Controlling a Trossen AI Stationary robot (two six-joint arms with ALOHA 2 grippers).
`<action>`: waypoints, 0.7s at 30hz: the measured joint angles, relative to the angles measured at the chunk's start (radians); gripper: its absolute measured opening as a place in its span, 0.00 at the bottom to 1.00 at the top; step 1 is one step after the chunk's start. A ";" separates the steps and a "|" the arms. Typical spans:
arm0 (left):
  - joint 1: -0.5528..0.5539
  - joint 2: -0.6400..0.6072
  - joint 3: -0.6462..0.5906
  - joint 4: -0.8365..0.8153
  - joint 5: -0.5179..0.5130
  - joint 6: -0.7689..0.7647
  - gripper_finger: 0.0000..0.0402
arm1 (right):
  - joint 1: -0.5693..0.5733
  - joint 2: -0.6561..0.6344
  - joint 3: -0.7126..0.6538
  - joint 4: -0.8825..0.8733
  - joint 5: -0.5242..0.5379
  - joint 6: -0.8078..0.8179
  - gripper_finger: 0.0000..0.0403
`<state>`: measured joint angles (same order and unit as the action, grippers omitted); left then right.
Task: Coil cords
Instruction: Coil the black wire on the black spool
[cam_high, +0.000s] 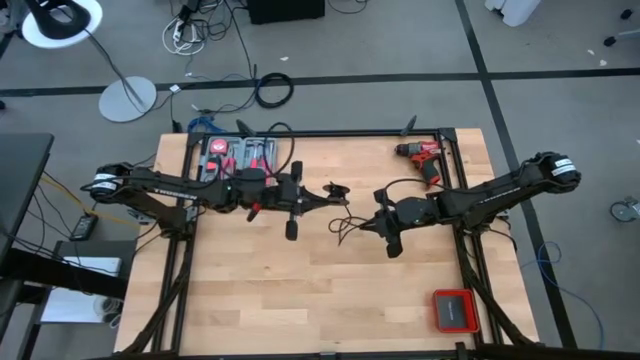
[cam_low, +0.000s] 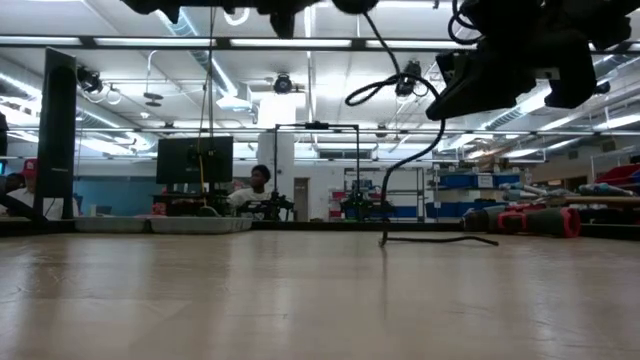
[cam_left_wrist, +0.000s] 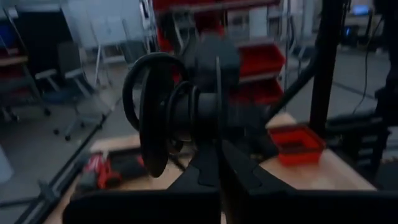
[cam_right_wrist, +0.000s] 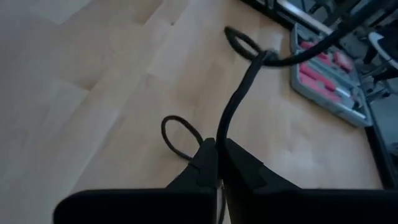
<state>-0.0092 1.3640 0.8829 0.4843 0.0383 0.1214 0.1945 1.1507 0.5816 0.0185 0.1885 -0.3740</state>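
Above the desk (cam_high: 300, 290), left of the red drill (cam_high: 424, 157), the left gripper (cam_high: 335, 190) pinches the rim of the cord's black spool — fingers pressed together. Right of it, nearer the drill, the right gripper (cam_high: 372, 224) clamps the same cord — its slack hangs down, looping onto the desk below.

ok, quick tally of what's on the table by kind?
Cords: 1, thin black cord
Drills: 1, red drill
Tool kits: 1, grey tool case
Trays: 1, red tray
Total: 4
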 joint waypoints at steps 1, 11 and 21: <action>-0.002 0.000 0.000 0.023 0.000 0.002 0.00 | -0.003 0.013 0.000 0.010 -0.007 0.000 0.02; -0.005 0.000 0.000 0.152 0.019 0.004 0.00 | -0.050 0.163 0.000 0.209 -0.116 -0.051 0.02; -0.007 0.001 0.000 0.239 0.018 0.069 0.00 | -0.074 0.300 0.000 0.283 -0.274 -0.037 0.02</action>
<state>-0.0158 1.3647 0.8825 0.7231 0.0567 0.1903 0.1207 1.4511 0.5819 0.3017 -0.0856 -0.4107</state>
